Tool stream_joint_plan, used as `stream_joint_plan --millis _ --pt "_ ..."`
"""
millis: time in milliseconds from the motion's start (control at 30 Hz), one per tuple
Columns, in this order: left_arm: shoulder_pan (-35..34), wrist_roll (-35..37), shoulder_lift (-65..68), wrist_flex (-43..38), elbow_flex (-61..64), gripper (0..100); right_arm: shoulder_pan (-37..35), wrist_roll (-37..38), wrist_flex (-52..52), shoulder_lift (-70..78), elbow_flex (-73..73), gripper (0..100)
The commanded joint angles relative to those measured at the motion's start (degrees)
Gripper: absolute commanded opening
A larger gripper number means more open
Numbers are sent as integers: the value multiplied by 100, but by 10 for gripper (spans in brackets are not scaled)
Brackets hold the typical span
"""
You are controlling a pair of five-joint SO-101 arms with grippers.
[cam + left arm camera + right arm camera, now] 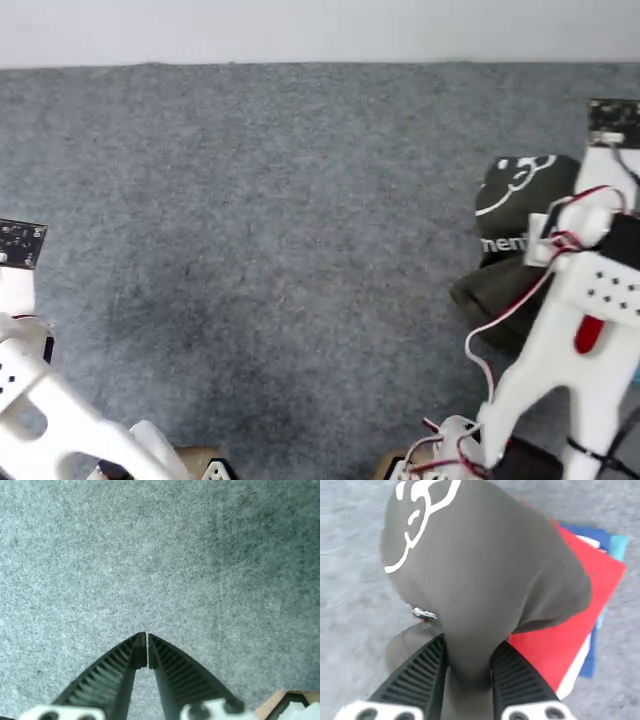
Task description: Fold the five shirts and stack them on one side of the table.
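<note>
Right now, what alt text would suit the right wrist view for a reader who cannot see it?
The right gripper is shut on a fold of a dark shirt with a white print. Beneath it lies a pile of shirts, red on top, on the grey table.

L arm (40, 400) folded low, jaws closed, R arm (560, 340) stretched fwd, jaws clamped on dark shirt (485, 570)

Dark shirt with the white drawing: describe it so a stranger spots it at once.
On the grey table, find the shirt pile under the right pincer. The dark shirt tops it, gripped by that pincer. It alone is bunched with a white drawing; the red shirt beneath lies flat.
</note>
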Motion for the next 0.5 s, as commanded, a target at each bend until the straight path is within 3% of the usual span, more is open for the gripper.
stream_joint_plan --millis 0,300,367,467 --pt "26 -35 -132 -62 -57 14 444 352 -787 303 -18 9" --pt "26 -35 -132 -70 -57 14 1015 1503 -1736 1341 -35 19" --pt "26 -35 -132 -79 -57 14 1086 1626 -1692 1437 -44 79" --pt "26 -35 -132 -79 -48 14 1218 1345 -1367 1420 -484 258"
